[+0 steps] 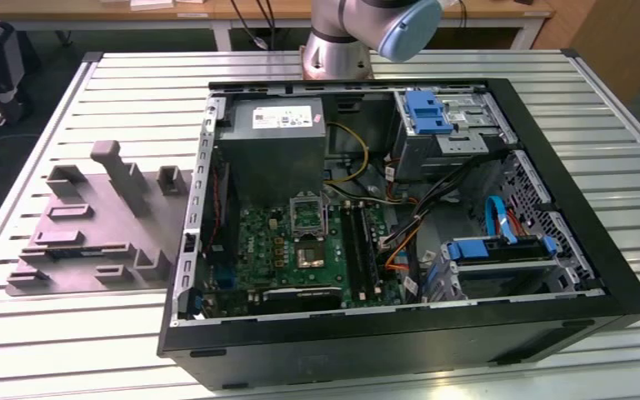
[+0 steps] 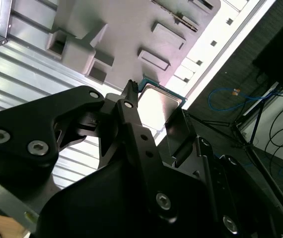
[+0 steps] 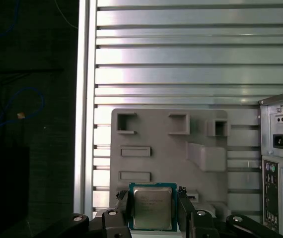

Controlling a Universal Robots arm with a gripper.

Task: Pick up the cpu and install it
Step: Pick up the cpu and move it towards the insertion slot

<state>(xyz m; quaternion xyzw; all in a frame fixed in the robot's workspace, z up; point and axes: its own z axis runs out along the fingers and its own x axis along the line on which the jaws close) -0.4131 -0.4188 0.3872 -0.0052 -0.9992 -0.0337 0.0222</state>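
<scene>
Slatted metal table (image 1: 109,83) carries, in the exterior view, one open computer case (image 1: 387,350) and one grey fixture (image 1: 87,225), while both wrist views show the gripper (image 3: 152,194) clamping the single cpu (image 3: 152,208) between two fingers (image 3: 123,206) over that fixture.

An open black computer case (image 1: 409,354) lies on a slatted metal table (image 1: 109,342). Inside are a green motherboard (image 1: 264,250) with its CPU socket (image 1: 307,250) uncovered, and a grey power supply (image 1: 276,162). A grey moulded fixture (image 1: 87,237) sits just beside the case, on the exterior view's left. The arm's base (image 1: 342,42) stands behind the case.
</scene>
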